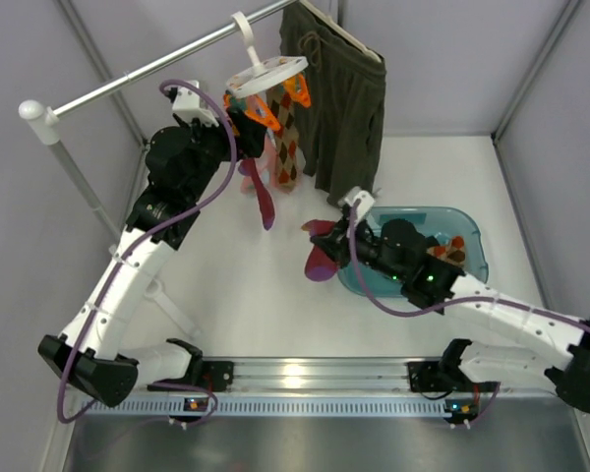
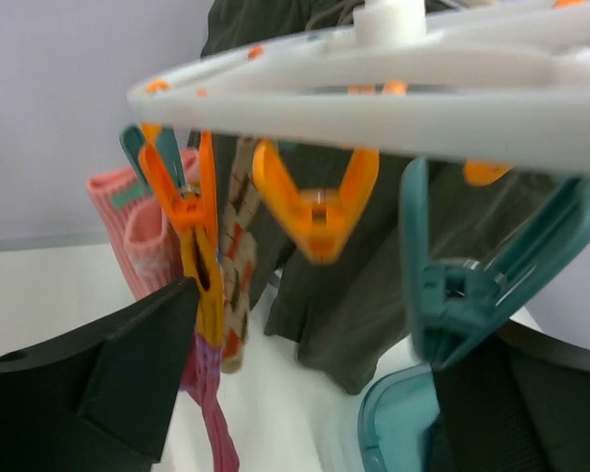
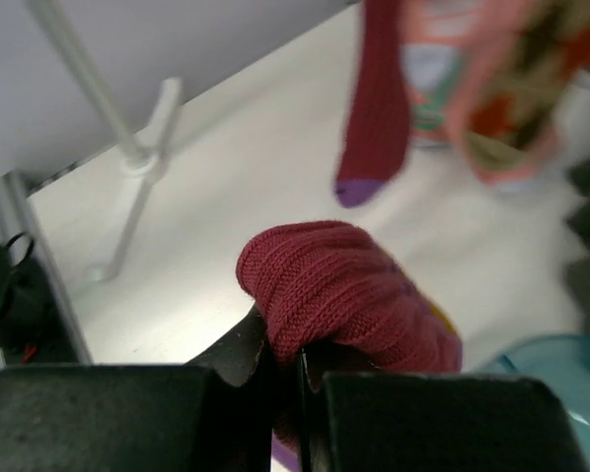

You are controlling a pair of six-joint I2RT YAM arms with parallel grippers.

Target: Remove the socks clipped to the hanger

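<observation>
The white ring hanger (image 1: 265,74) (image 2: 374,88) hangs from the rail with orange and teal pegs. A diamond-pattern sock (image 1: 287,147) (image 2: 238,265), a pink sock (image 2: 143,231) and a long maroon sock (image 1: 264,202) (image 3: 374,108) hang clipped beneath it. My left gripper (image 1: 244,118) (image 2: 315,344) is open just under the ring, one finger by an orange peg (image 2: 192,236), the other by a teal peg (image 2: 452,285), with nothing between them. My right gripper (image 1: 342,236) (image 3: 300,359) is shut on another maroon sock (image 1: 320,251) (image 3: 344,295), held low beside the basin.
Olive shorts (image 1: 339,108) hang on a slim hanger right of the ring. A teal basin (image 1: 462,246) on the table's right holds a patterned sock (image 1: 447,248). The metal rail (image 1: 147,74) slants across the back left on a post.
</observation>
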